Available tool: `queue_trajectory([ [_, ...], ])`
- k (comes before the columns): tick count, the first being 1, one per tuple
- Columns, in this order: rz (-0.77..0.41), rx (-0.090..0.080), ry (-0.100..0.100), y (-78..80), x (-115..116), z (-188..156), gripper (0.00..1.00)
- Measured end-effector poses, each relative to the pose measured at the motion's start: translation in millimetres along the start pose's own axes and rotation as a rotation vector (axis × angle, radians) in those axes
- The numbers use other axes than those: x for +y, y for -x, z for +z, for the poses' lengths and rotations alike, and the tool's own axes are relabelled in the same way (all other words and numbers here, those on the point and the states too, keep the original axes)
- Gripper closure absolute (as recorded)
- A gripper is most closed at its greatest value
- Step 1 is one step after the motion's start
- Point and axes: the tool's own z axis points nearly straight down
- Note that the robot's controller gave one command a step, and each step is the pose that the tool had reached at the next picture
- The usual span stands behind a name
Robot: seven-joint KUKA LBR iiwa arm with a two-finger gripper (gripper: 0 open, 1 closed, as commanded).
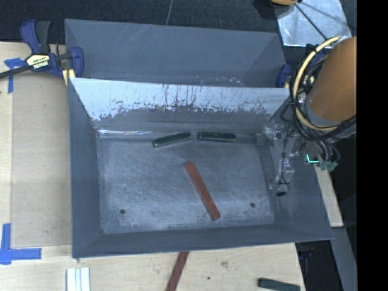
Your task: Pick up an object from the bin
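Grey metal bin (85, 162), walls sloping to a scuffed floor. My gripper (282, 183) hangs low against the right wall. I cannot tell whether it is open or closed, and nothing shows in its hold, so I judge the pick not yet made. Toward mid-floor lies a red-brown flat stick (202, 191). Along the far edge lie a dark green pen (216, 137) and a second green pen (171, 139).

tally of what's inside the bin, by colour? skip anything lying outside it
dark green pen-like sticks: 2, end to end along the far side
reddish-brown flat bar: 1, lying diagonally in the middle
Total: 3
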Motion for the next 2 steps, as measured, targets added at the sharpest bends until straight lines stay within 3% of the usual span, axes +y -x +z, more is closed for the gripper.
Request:
queue_trajectory([
  [1, -0.002, -0.008, -0.001, 1.5, 0.3, -3.7, 0.00],
  [2, -0.018, -0.015, -0.002, -3.6, 18.8, 39.8, 0.00],
])
